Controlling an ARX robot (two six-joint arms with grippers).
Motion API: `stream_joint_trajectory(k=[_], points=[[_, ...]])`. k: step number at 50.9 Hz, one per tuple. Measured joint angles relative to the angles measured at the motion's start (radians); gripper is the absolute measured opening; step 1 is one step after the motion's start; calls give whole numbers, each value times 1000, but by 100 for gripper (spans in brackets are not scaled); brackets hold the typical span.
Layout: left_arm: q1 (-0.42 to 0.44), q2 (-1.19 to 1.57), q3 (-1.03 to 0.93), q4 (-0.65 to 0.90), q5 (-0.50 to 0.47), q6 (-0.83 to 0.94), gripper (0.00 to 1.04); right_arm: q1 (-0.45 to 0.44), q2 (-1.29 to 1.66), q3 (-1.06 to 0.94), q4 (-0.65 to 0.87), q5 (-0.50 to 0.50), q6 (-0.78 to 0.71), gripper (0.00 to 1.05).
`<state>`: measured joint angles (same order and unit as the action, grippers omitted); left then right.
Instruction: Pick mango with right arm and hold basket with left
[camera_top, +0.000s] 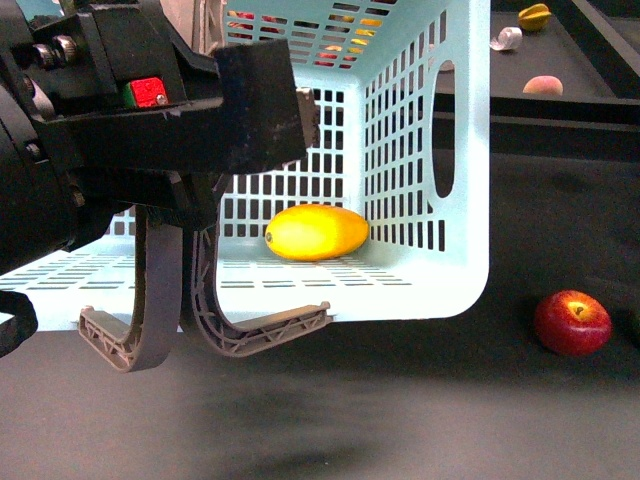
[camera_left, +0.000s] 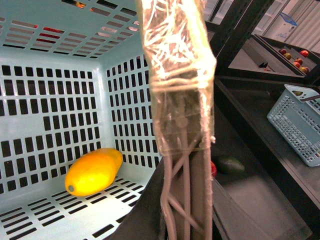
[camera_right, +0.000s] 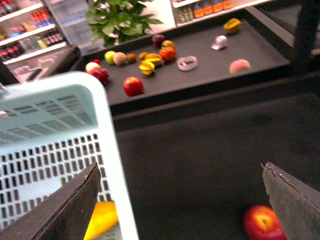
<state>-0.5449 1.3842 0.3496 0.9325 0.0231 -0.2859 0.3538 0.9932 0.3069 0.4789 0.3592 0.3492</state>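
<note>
The pale-blue slotted plastic basket (camera_top: 460, 150) stands upright on the dark table (camera_top: 420, 420), mouth up, likely so the fruit can be reached from above; the smooth yellow-orange oval mango (camera_top: 317, 232) rests on its floor, near the front right corner. The left hand (camera_top: 200, 330) sits at the front rim; whether it clamps I cannot tell. The right hand (camera_right: 180, 170) hovers outside the basket's side wall with jaws wide apart and empty; the mango lies beyond that wall, not between them.
</note>
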Motion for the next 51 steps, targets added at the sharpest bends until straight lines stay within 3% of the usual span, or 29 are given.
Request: stream_joint_trajectory(k=[13, 29, 33, 35, 39, 42, 51], points=[[0, 0, 0, 0, 3, -2, 10, -17, -453, -131, -401, 76, 31, 97], [0, 0, 0, 0, 0, 0, 10, -14, -506, -135, -421, 79, 26, 96], [0, 0, 0, 0, 1, 0, 10, -64, -551, -219, -204, -61, -102, 82], [0, 0, 0, 0, 3, 2, 10, -81, -568, -235, -166, -91, -167, 77], [0, 0, 0, 0, 3, 1, 10, -113, -601, -245, -157, -131, -247, 66], [0, 0, 0, 0, 2, -2, 10, -150, -639, -257, -176, -163, -299, 52], [0, 0, 0, 0, 3, 0, 10, -209, -696, -277, -217, -220, -334, 24]])
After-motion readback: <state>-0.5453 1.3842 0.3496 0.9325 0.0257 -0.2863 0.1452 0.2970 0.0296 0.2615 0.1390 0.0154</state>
